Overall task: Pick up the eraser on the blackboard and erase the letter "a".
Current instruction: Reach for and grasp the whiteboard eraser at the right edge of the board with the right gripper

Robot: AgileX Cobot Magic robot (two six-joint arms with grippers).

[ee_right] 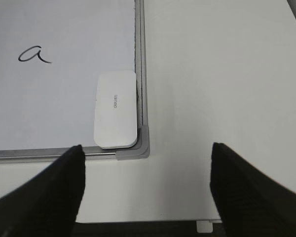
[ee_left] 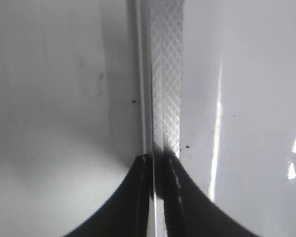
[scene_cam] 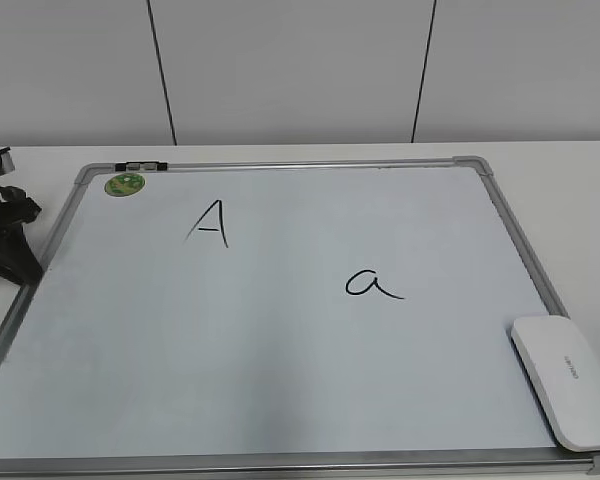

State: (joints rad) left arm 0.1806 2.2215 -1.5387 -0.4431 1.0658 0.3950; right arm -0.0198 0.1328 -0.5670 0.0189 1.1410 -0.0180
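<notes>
The blackboard [scene_cam: 280, 380] is a white board in a silver frame, lying flat on the table. The lowercase letter "a" [scene_cam: 373, 284] is right of its centre and also shows in the right wrist view [ee_right: 34, 54]. The white eraser [scene_cam: 568, 378] lies flat in the board's near right corner, against the frame. In the right wrist view the eraser [ee_right: 116, 109] is ahead and a little left of my right gripper [ee_right: 146, 148], which is open, empty and above the table just off that corner. My left gripper [scene_cam: 5, 235] is shut at the board's left frame [ee_left: 165, 74].
An uppercase "A" [scene_cam: 210, 222] is written at the board's upper left, near a round green sticker [scene_cam: 125, 184]. A small black and white clip [scene_cam: 140, 165] sits on the top frame. White table [ee_right: 222, 74] extends to the right of the board; a wall rises behind.
</notes>
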